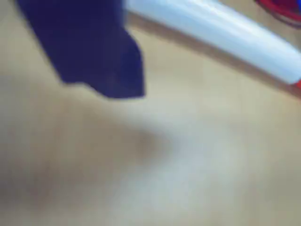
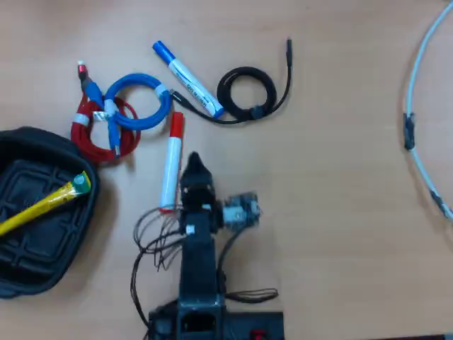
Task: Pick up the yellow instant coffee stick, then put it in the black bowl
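Note:
In the overhead view the yellow instant coffee stick lies slanted inside the black bowl at the left edge, its green-and-white end resting toward the bowl's upper right rim. My gripper is low over the table in the middle, right beside the white marker with a red cap, far from the bowl. Its jaws stand wide open with nothing between them. In the wrist view one dark blue finger shows at the top left, with the white marker body just beyond it.
Coiled red and blue cables lie above the bowl. A blue-capped white marker and a coiled black cable lie farther up. A thin white cable runs along the right edge. Loose arm wires hang beside the arm.

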